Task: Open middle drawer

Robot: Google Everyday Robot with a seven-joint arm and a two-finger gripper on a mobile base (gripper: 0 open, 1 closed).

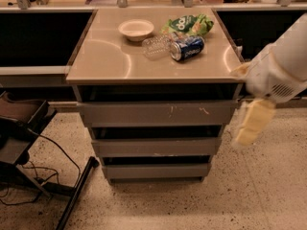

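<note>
Speckled floor (249,195) surrounded the bench (110,61), whose middle drawer (156,146) sat shut beneath the scratched front (158,113). At right hung the gripper (252,123), touching nothing, its jaws fully open, probably staged for the handleless edge.

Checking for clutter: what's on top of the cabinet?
A bowl, clear cup, blue can and green bag. Behind the bag is hidden. The end effector hangs right of the cabinet.

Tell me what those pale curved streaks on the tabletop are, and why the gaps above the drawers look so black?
Camera view: the arcs on the tabletop look like glare, probably from lights overhead, out of frame. The can glints too. The gap above the middle drawer lies in deep shadow, so nothing inside shows. The tool hangs brightly lit at the right, beside the cabinet.
</note>
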